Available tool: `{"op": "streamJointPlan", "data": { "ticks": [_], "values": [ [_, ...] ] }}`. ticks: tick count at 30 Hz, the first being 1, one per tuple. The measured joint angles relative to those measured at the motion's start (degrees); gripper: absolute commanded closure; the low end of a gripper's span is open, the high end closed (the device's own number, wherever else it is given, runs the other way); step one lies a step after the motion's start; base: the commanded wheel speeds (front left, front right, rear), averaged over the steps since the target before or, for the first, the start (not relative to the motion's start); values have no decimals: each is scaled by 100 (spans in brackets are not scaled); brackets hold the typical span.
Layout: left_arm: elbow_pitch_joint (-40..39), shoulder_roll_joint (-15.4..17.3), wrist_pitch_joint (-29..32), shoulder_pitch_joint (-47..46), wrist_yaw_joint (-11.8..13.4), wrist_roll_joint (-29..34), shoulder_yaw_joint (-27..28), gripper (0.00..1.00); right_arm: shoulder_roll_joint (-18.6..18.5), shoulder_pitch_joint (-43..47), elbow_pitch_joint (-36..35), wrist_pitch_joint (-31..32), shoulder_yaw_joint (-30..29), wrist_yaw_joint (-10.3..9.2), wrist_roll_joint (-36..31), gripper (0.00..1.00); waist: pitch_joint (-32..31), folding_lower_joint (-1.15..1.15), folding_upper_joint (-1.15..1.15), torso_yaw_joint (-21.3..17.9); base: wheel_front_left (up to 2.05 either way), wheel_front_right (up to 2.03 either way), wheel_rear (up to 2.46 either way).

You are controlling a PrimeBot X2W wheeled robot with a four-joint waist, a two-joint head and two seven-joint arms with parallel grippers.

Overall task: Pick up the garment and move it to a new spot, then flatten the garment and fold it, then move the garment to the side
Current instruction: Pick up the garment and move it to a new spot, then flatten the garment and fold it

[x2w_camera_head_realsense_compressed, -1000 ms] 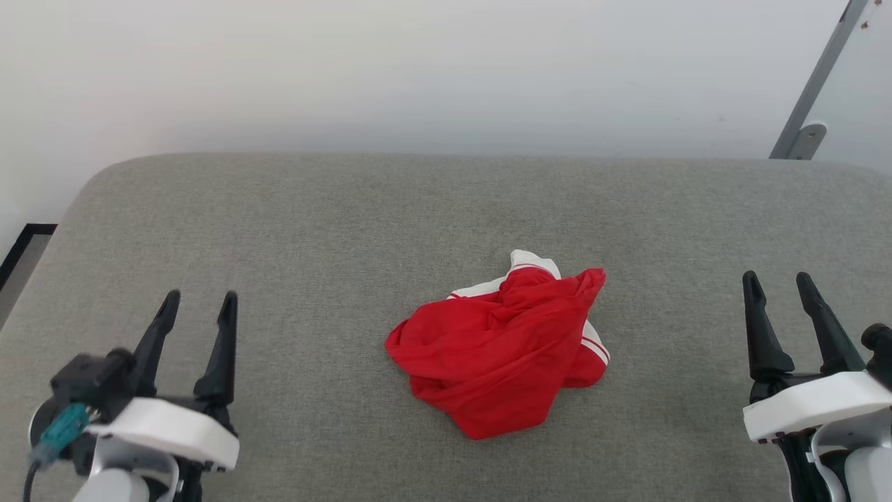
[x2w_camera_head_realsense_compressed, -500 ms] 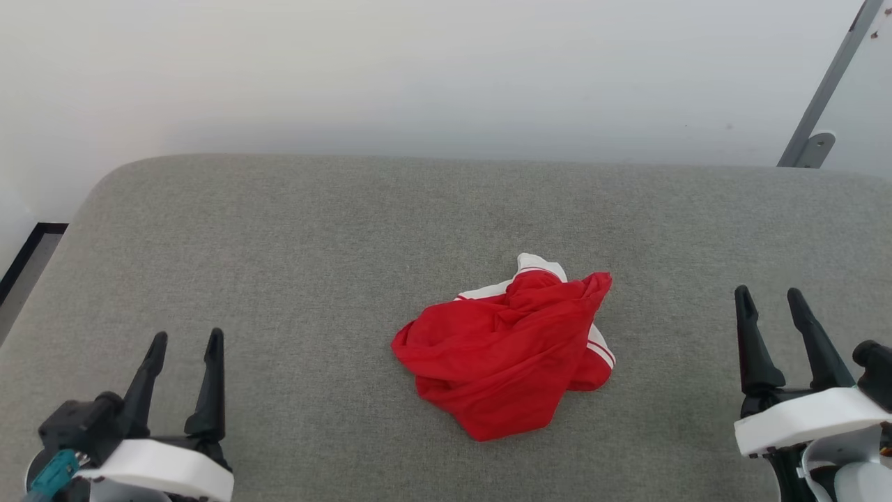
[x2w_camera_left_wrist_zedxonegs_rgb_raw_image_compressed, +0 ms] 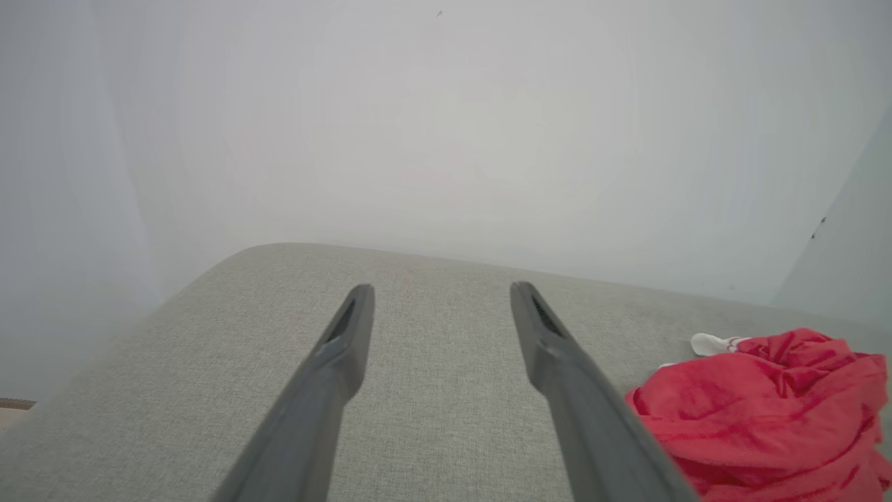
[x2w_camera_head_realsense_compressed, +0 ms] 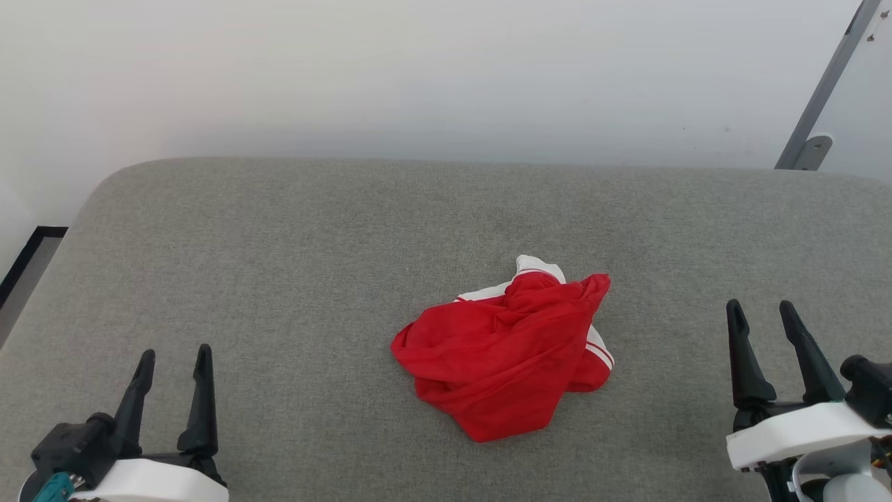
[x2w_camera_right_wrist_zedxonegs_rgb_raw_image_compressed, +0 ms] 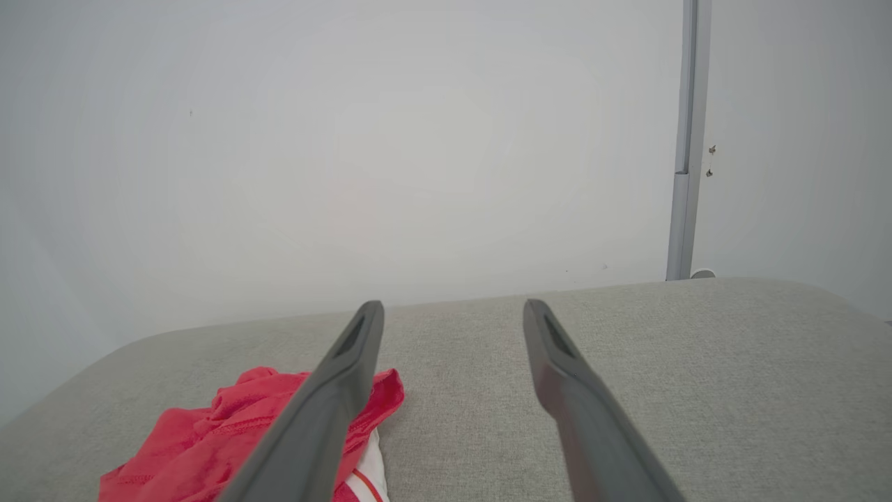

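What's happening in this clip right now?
Nothing is being handled yet. The red garment lies crumpled in the middle of the grey padded surface. The left gripper and right gripper both stand open and empty either side, apart from it. Pickup, flattening and folding are not yet done.

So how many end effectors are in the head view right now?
2. The left end effector is at the lower left and the right end effector at the lower right. Both are open, with the crumpled shirt on the pad between them. None seems hidden.
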Motion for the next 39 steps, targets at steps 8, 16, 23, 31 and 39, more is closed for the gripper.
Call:
{"op": "streamJointPlan", "data": {
  "ticks": [8,16,23,31,39],
  "values": [
    [86,-178,-1,6,-185,190,193,0,68,69,48,-74,-5,0,-53,0,-1,0,0,20,0,0,0],
    [110,-315,-1,4,-297,312,298,0,81,88,94,22,25,0,-60,0,26,0,0,67,0,0,0],
    [82,-446,-1,-44,-371,414,354,0,0,12,134,492,300,0,-67,0,142,0,0,198,0,0,0],
    [46,-616,-5,-358,-447,494,235,0,-377,-629,238,1541,1204,0,48,0,524,0,0,485,0,0,0],
    [159,-750,-5,-662,-486,526,85,0,-698,-1252,534,2726,1946,0,104,0,888,0,0,818,0,0,0]
  ]
}}
